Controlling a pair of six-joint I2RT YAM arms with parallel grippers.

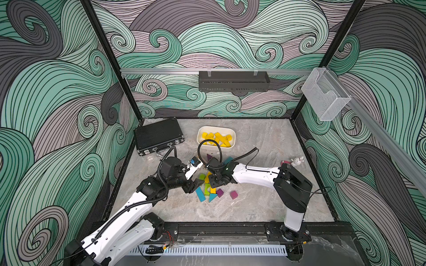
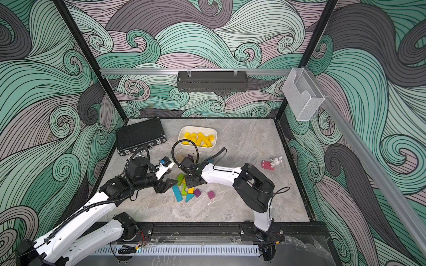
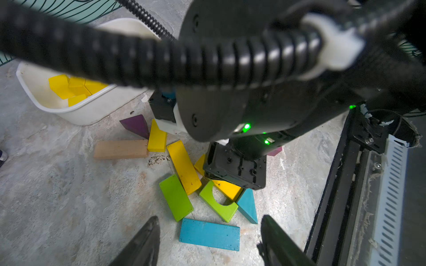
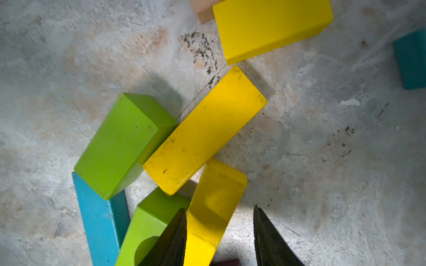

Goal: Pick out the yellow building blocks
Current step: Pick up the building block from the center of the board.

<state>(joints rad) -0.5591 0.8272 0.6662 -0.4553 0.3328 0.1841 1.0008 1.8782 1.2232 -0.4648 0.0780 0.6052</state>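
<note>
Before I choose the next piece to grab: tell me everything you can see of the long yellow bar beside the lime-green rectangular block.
The long yellow bar is a flat rectangular block, apparently painted wood, glossy bright yellow with dark scuffs and specks. It lies flat on the grey tabletop. One long edge touches a corner of the lime-green block; its end meets the lime-green arch block and another yellow block. Nothing grips it.
</note>
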